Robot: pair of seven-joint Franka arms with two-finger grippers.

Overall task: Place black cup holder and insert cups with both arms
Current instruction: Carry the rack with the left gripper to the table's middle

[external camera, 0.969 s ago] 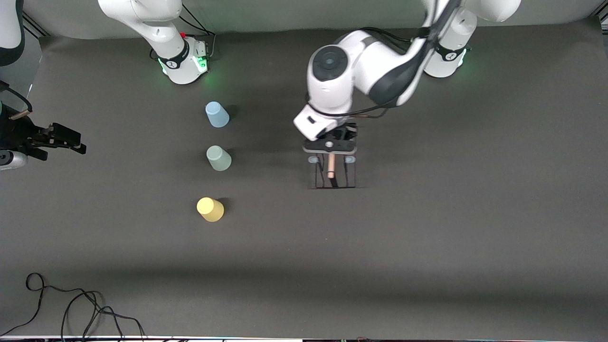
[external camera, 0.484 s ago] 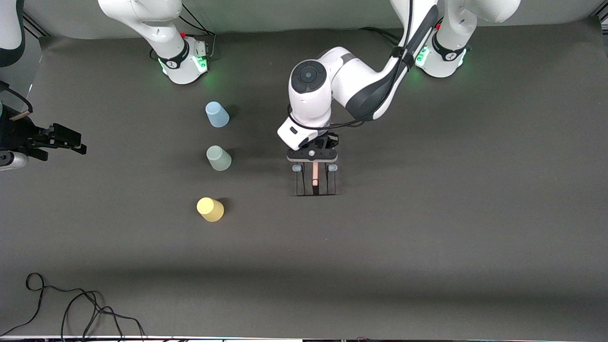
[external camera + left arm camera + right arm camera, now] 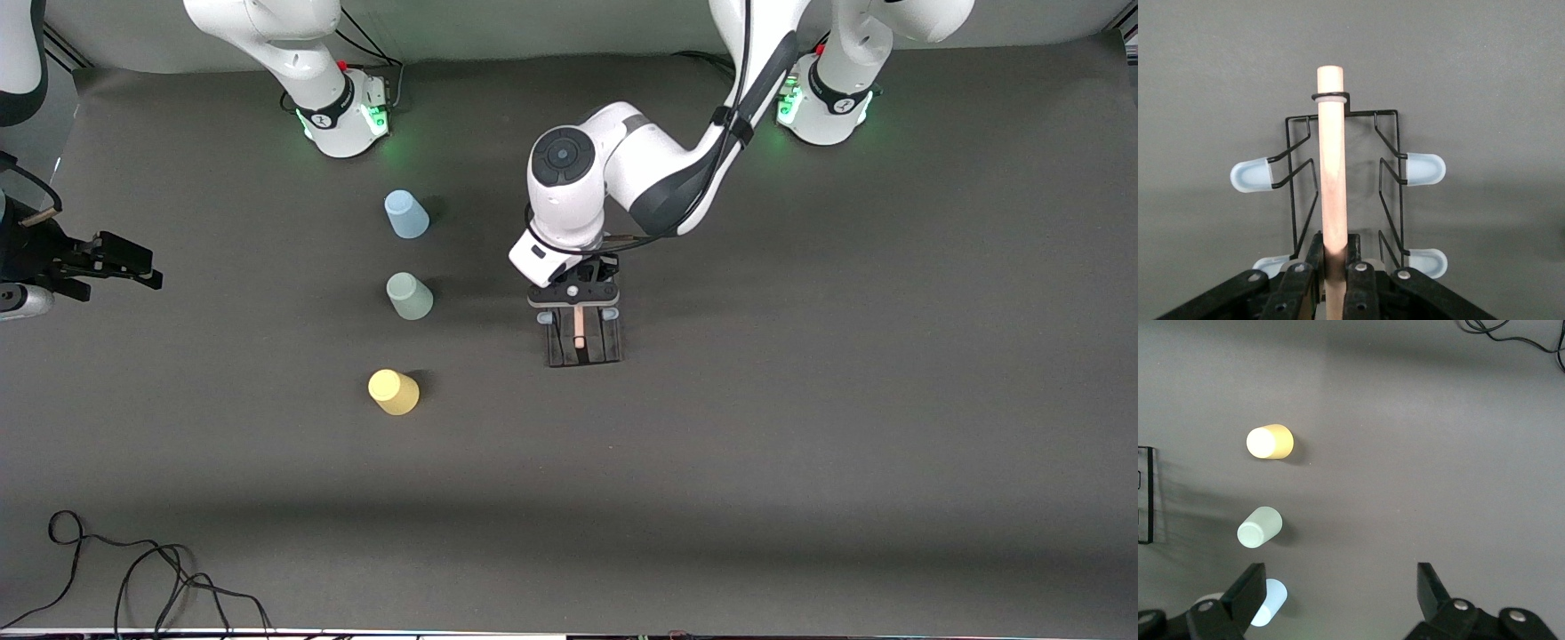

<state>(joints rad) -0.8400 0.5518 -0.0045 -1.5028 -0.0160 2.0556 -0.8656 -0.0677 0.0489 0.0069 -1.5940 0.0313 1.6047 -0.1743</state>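
Placing step: left hand [image 3: 574,302] gripping black cup holder [image 3: 582,339] by its wooden rod, near the bench [image 3: 800,427] middle beside the cups [image 3: 409,296]. Right hand [image 3: 1338,600] waiting, fingers spread, over the right arm's end. Next: seating the holder flat, then releasing.

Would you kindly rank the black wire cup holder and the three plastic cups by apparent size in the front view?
1. Black wire cup holder.
2. Light blue plastic cup, pale green plastic cup and yellow plastic cup: these look alike.
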